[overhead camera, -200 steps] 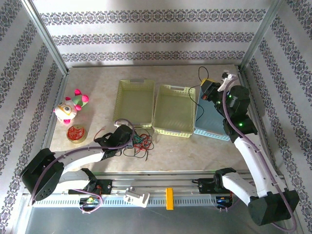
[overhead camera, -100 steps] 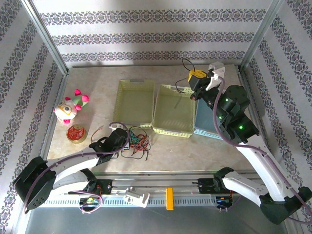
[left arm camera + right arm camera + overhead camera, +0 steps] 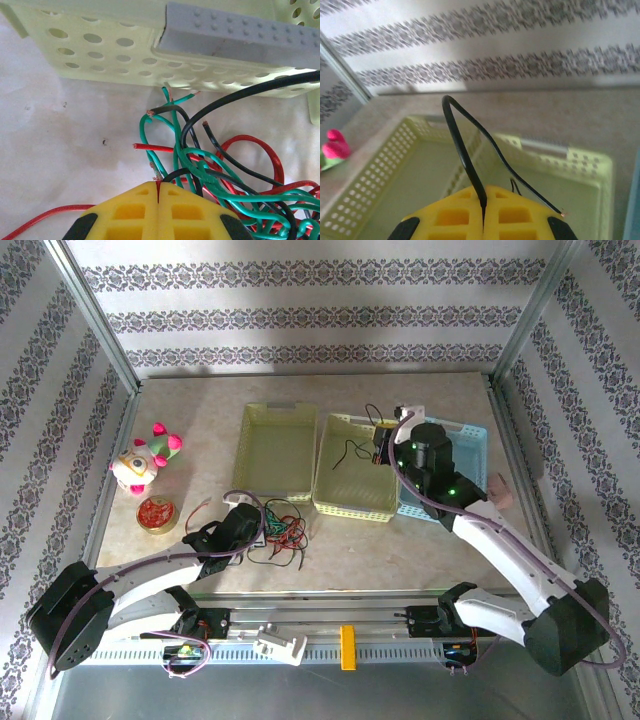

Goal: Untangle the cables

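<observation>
Left gripper is shut tight, tips pushed right up against the cables, which are piled near the table's front edge. Whether a strand is pinched can't be told. One black cable is clamped between the right gripper's closed fingers, held above the middle basket.

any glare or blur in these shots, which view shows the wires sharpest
Top external: even soft light, faint shadows, cables small but clear. Left wrist: cables sharpest, basket wall bright, nearly washed out. Right wrist: black cable crisp, wallpaper behind it soft.
</observation>
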Controlling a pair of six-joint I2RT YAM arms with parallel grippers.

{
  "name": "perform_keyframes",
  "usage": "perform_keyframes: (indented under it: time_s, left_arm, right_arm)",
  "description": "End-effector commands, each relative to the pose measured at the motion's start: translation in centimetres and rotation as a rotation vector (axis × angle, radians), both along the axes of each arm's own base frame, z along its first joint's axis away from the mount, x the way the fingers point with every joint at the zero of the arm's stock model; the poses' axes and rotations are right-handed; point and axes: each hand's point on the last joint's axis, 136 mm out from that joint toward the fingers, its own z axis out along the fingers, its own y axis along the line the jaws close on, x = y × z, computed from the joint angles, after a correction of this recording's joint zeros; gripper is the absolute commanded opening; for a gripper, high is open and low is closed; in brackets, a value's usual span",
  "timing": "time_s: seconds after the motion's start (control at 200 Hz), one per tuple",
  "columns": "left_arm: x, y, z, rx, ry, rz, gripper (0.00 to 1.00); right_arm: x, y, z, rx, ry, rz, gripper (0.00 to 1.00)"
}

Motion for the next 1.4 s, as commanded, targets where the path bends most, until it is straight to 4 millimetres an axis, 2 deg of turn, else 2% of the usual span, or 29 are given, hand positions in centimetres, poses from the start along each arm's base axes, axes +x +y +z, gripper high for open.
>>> perform_keyframes:
  time_s: [0.0, 0.095, 0.165, 0.27, 0.36, 0.455, 0.58, 0.695, 0.825, 0.874, 0.959, 1.039, 1.114, 1.239, 1.399]
  left_arm:
    - [0.3, -0.4, 0.8, -0.015, -0.027, 0.004, 0.0]
    - [0.4, -0.6, 1.0, -0.02, -0.031, -0.006, 0.0]
    - [0.5, -0.8, 1.2, -0.024, -0.035, -0.012, 0.0]
    - [0.6, -1.0, 1.4, -0.026, -0.037, -0.017, 0.0]
    - [0.7, -1.1, 1.5, -0.027, -0.037, -0.023, 0.0]
    - [0.7, -1.3, 1.6, -0.031, -0.038, -0.024, 0.0]
    - [0.8, -1.5, 1.6, -0.035, -0.039, -0.036, 0.0]
    - [0.8, -1.7, 1.8, -0.041, -0.044, -0.046, 0.0]
    - [0.8, -1.9, 1.7, -0.044, -0.043, -0.051, 0.0]
    - [0.9, -1.9, 1.7, -0.044, -0.042, -0.053, 0.0]
    - [0.9, -2.0, 1.6, -0.045, -0.041, -0.057, 0.0]
    - [0.9, -2.0, 1.5, -0.043, -0.037, -0.056, 0.0]
    - [0.9, -2.1, 1.6, -0.045, -0.039, -0.058, 0.0]
    - [0.9, -2.1, 1.6, -0.043, -0.038, -0.062, 0.0]
    - [0.9, -2.1, 1.6, -0.041, -0.036, -0.059, 0.0]
  right_arm:
    - [0.1, -0.7, -4.5, -0.005, 0.137, -0.078, 0.0]
    - [-0.1, 0.2, -8.7, -0.035, 0.265, -0.041, 0.0]
    - [-0.3, 1.1, -11.2, -0.04, 0.344, -0.003, 0.04]
    - [-0.4, 2.1, -14.0, -0.049, 0.453, 0.034, 0.11]
    - [-0.2, 2.4, -15.5, -0.06, 0.524, 0.03, 0.33]
    - [0.3, 1.9, -15.5, -0.081, 0.548, -0.021, 0.46]
    - [0.6, 0.8, -13.5, -0.099, 0.475, -0.086, 0.58]
    - [0.4, 0.6, -10.6, -0.106, 0.367, -0.089, 0.62]
    - [-0.4, 1.1, -8.1, -0.137, 0.283, -0.051, 0.63]
    - [-1.0, 2.4, -7.5, -0.141, 0.263, 0.028, 0.62]
    - [-3.1, 6.5, -6.7, -0.124, 0.244, 0.274, 0.6]
    - [-5.7, 10.2, -6.8, -0.099, 0.269, 0.495, 0.6]
    - [-7.8, 12.8, -7.3, -0.075, 0.314, 0.642, 0.59]
    - [-9.6, 15.7, -8.9, -0.085, 0.393, 0.766, 0.58]
    - [-9.9, 17.7, -11.3, -0.108, 0.49, 0.815, 0.55]
